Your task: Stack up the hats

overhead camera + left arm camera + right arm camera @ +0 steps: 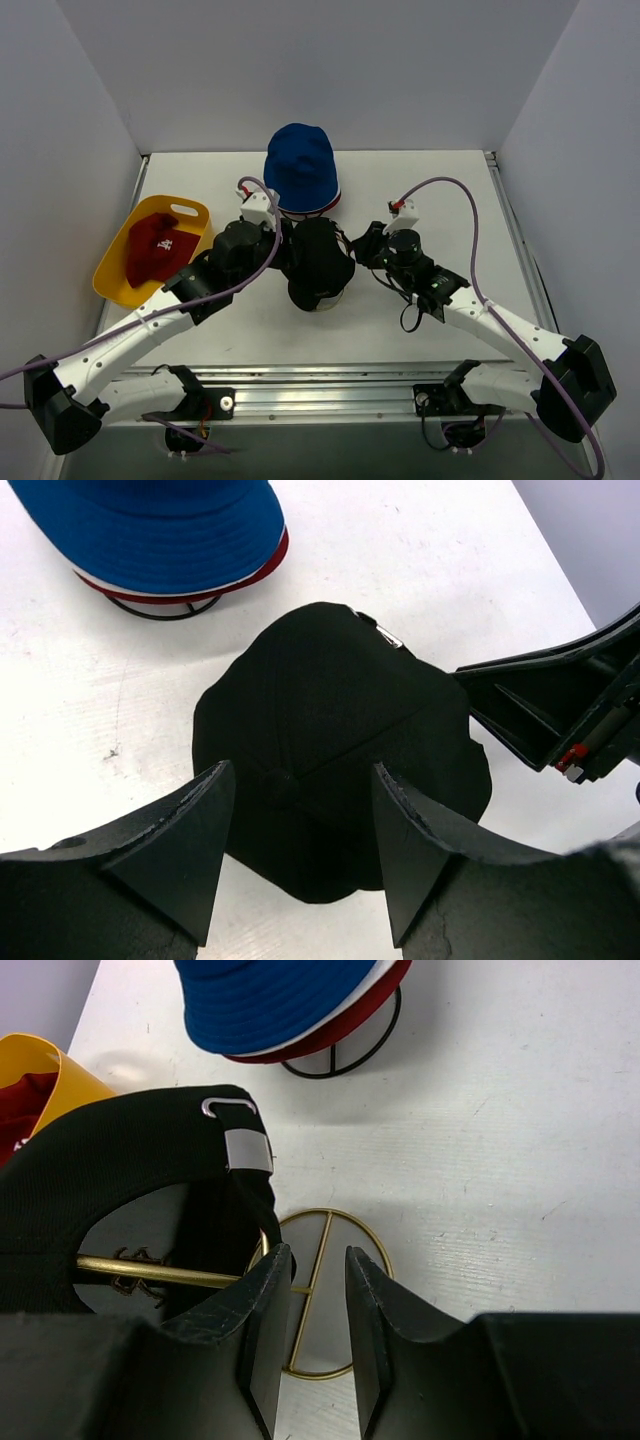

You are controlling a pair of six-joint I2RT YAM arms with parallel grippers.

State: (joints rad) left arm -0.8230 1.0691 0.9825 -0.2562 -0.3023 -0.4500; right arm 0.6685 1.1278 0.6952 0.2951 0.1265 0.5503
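Note:
A blue hat (300, 168) tops a stack at the back centre, with a white brim and a dark red brim (345, 1022) showing under it. A black cap (320, 262) sits on a gold wire stand (330, 1300) in the middle of the table. A red baseball cap (155, 248) lies in the yellow tub (115, 275) at the left. My left gripper (300, 770) hangs wide open over the black cap's crown (330, 720). My right gripper (318, 1255) is at the cap's back strap (245, 1145), jaws narrowly apart with nothing between them.
The hat stack rests on a black wire stand (165, 608). White walls close in the table at the back and both sides. In the left wrist view, the right gripper's black body (560, 710) is close to the cap's right edge.

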